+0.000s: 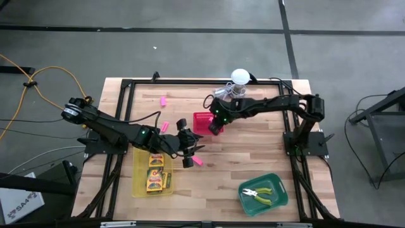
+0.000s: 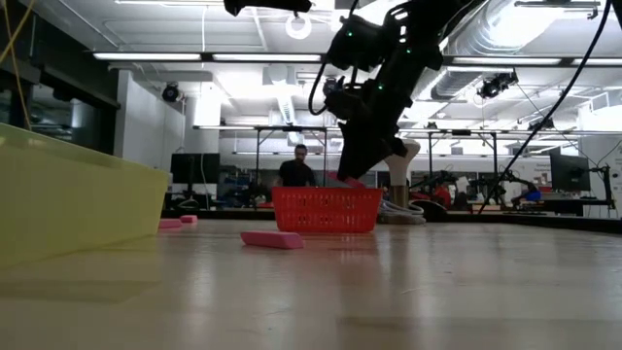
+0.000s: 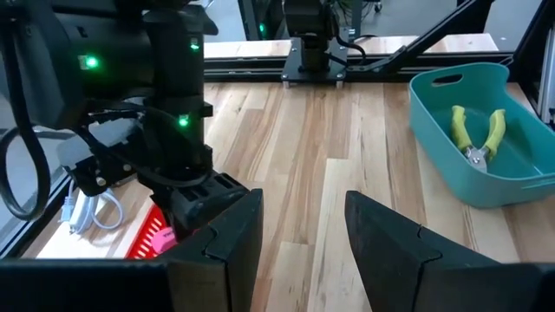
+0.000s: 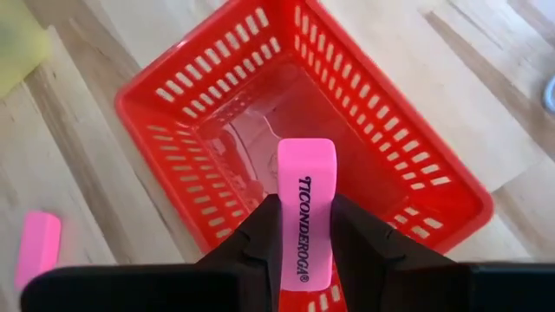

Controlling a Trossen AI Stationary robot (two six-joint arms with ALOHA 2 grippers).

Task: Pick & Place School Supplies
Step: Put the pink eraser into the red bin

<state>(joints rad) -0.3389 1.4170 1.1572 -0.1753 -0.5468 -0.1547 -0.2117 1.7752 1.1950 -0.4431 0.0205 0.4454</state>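
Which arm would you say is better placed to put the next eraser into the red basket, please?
The right. Its gripper is already shut on a pink eraser, hanging directly above the red basket. The left gripper is open and empty, high above another eraser on the table, farther from the basket.

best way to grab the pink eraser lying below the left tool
Take the pink eraser across its narrow width, near the middle, coming straight down. It lies flat on the table with open wood around it. The left tool, open, hovers high above it.
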